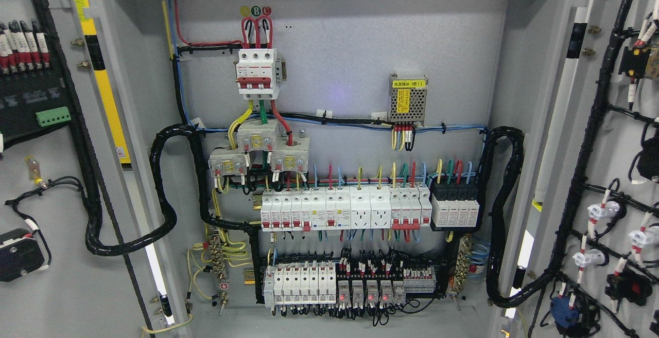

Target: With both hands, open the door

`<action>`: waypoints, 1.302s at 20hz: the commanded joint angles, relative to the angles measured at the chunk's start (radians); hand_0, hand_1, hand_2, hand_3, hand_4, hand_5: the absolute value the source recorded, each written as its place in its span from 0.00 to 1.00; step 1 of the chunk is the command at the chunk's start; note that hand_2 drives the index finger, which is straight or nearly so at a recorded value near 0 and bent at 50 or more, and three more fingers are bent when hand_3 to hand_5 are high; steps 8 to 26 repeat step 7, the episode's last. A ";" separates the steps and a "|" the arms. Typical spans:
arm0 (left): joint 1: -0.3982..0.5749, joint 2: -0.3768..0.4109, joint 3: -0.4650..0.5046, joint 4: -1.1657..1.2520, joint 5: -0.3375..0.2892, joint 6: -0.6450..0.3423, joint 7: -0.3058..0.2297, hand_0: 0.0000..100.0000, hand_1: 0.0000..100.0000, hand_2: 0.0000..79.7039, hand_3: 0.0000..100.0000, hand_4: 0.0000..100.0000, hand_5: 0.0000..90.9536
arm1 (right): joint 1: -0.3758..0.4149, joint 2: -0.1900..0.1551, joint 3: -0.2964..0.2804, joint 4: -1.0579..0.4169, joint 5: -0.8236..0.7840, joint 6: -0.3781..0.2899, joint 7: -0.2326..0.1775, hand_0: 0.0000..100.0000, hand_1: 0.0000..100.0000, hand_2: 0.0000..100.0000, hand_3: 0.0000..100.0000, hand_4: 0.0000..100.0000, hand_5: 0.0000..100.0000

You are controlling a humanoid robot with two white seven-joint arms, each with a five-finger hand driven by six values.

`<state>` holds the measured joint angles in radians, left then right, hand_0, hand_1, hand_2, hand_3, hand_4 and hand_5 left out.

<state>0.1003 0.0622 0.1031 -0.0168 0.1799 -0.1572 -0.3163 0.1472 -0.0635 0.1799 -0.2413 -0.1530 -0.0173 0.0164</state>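
Doors stand swung wide: the left door (pixel 56 183) and the right door (pixel 607 173) both show their wired inner faces, flanking the cabinet's back panel (pixel 334 45) with its rows of breakers (pixel 345 209). Neither robot hand appears, so their pose and fingers cannot be told.

The grey back panel (pixel 334 45) carries a red-and-white breaker (pixel 257 72) at upper left and a mesh power supply (pixel 408 98) to its right. Lower down run two rows of white breakers (pixel 342 209) and relays (pixel 368 290).
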 commanded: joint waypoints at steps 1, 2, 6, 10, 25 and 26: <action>-0.007 0.008 -0.010 0.083 0.000 -0.002 0.002 0.00 0.00 0.00 0.00 0.00 0.00 | -0.001 -0.013 0.000 0.065 0.026 0.008 -0.004 0.20 0.12 0.00 0.00 0.00 0.00; -0.007 0.008 -0.010 0.081 0.001 -0.002 0.002 0.00 0.00 0.00 0.00 0.00 0.00 | -0.001 -0.012 0.000 0.065 0.026 0.008 -0.004 0.20 0.12 0.00 0.00 0.00 0.00; -0.014 0.010 -0.010 0.081 0.001 -0.002 0.002 0.00 0.00 0.00 0.00 0.00 0.00 | -0.005 -0.012 0.000 0.066 0.026 0.010 -0.004 0.20 0.12 0.00 0.00 0.00 0.00; -0.014 0.010 -0.010 0.081 0.001 -0.002 0.002 0.00 0.00 0.00 0.00 0.00 0.00 | -0.006 -0.012 0.000 0.068 0.026 0.019 -0.004 0.20 0.12 0.00 0.00 0.00 0.00; -0.014 0.010 -0.010 0.081 0.001 -0.002 0.002 0.00 0.00 0.00 0.00 0.00 0.00 | -0.006 -0.012 0.000 0.068 0.026 0.019 -0.004 0.20 0.12 0.00 0.00 0.00 0.00; -0.014 0.010 -0.010 0.081 0.001 -0.002 0.002 0.00 0.00 0.00 0.00 0.00 0.00 | -0.006 -0.012 0.000 0.068 0.026 0.019 -0.004 0.20 0.12 0.00 0.00 0.00 0.00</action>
